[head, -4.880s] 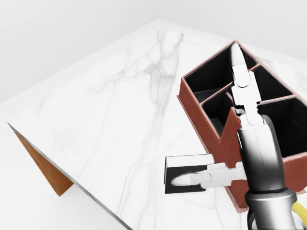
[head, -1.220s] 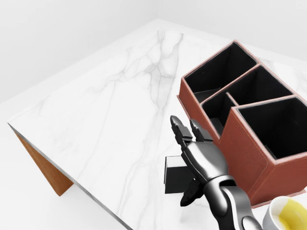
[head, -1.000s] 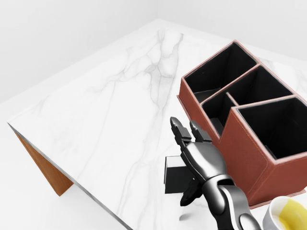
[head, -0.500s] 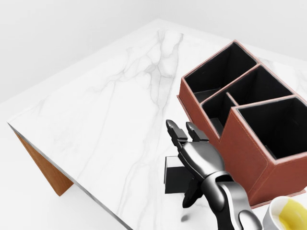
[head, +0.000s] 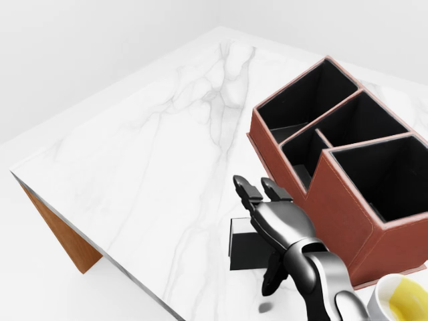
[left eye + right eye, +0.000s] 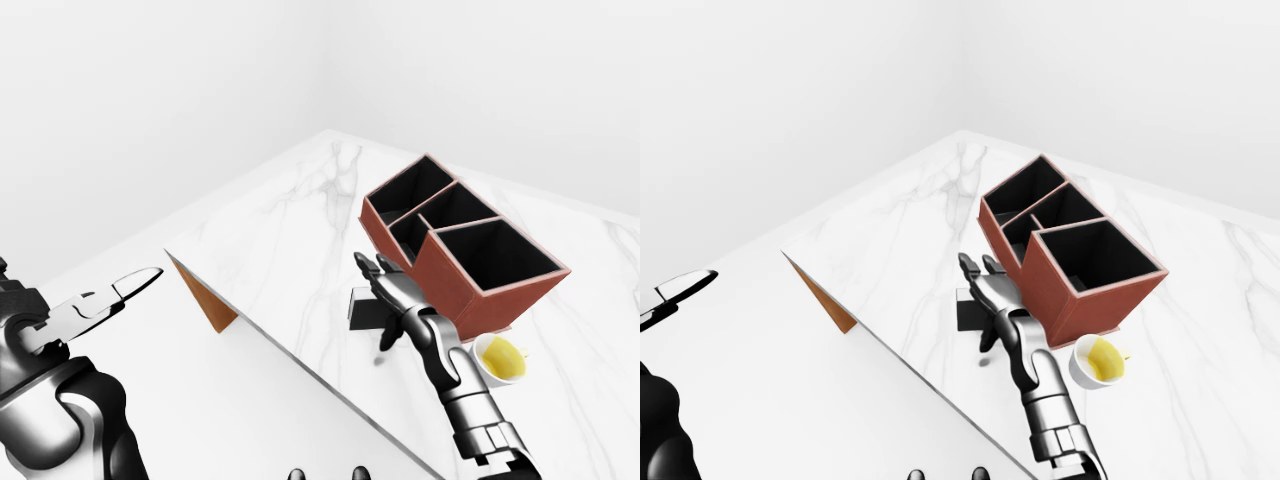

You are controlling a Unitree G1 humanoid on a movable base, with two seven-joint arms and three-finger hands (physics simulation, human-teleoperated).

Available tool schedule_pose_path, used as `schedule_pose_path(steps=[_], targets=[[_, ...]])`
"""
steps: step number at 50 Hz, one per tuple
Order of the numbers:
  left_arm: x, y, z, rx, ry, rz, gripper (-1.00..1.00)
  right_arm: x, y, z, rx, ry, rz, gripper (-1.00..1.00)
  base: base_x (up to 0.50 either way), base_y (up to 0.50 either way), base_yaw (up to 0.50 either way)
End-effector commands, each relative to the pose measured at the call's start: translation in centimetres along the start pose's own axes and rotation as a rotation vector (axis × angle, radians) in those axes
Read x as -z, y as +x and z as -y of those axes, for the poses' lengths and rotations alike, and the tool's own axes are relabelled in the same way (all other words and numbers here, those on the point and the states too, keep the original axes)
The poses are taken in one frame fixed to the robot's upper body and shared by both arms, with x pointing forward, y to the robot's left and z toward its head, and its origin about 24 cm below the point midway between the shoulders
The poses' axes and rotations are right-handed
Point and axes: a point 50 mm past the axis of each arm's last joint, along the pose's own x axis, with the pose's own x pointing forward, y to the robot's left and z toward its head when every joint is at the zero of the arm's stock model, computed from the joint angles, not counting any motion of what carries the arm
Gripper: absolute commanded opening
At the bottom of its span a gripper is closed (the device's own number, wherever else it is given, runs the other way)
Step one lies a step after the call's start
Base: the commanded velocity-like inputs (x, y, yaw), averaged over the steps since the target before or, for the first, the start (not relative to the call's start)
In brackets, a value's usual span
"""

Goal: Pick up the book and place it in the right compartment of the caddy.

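The book (image 5: 246, 249) stands upright beside the caddy (image 5: 342, 207), its long axis seemingly toward it, under the open-fingered right hand (image 5: 277, 224).

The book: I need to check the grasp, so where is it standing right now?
In the head view the book stands upright on the marble table at lower centre, just left of the caddy, with the right hand over it, fingers open.

Book (image 5: 244, 251) half under right hand (image 5: 281, 224)
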Motion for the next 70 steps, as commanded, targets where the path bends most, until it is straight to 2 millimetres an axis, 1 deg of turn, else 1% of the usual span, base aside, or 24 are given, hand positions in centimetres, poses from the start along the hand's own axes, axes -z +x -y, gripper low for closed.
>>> schedule_pose_path(steps=[1,12,29,30,31,32,42,60,64,68,70], targets=[[0.0,0.0,0.0,0.001,0.000,0.000,1.00,0.6,0.3,-0.4,-0.031,-0.011,-0.023,1.00,0.00,0.00,0.00],[0.2,-0.1,0.0,0.005,0.000,-0.001,1.00,1.3,1.0,-0.7,-0.050,-0.012,-0.048,1.00,0.00,0.00,0.00],[0.2,-0.1,0.1,0.007,0.000,-0.003,1.00,2.6,2.0,-1.9,-0.074,-0.010,-0.100,1.00,0.00,0.00,0.00],[0.2,-0.1,0.1,0.007,0.000,-0.003,1.00,2.6,2.0,-1.9,-0.074,-0.012,-0.101,-0.40,0.00,0.00,0.00],[0.2,-0.1,0.1,0.007,0.000,-0.003,1.00,2.6,2.0,-1.9,-0.072,-0.014,-0.101,-0.73,0.00,0.00,0.00],[0.2,-0.1,0.1,0.008,0.000,-0.003,1.00,2.6,2.0,-1.9,-0.072,-0.012,-0.100,-1.00,0.00,0.00,0.00],[0.3,-0.1,0.1,0.010,0.000,-0.004,1.00,2.7,2.0,-2.0,-0.070,-0.008,-0.104,-1.00,0.00,0.00,0.00],[0.1,-0.1,0.2,0.010,-0.001,-0.005,1.00,2.4,1.9,-1.5,-0.057,-0.004,-0.091,-1.00,0.00,0.00,0.00],[0.2,-0.1,0.2,0.011,-0.002,-0.006,1.00,2.1,2.0,-0.6,-0.025,0.005,-0.076,-1.00,0.00,0.00,0.00],[0.2,-0.1,0.2,0.011,-0.001,-0.008,1.00,1.5,1.9,0.7,0.015,0.019,-0.048,-1.00,0.00,0.00,0.00],[0.1,-0.1,0.2,0.011,-0.002,-0.008,1.00,1.4,1.8,1.0,0.022,0.018,-0.042,-1.00,0.00,0.00,0.00]])
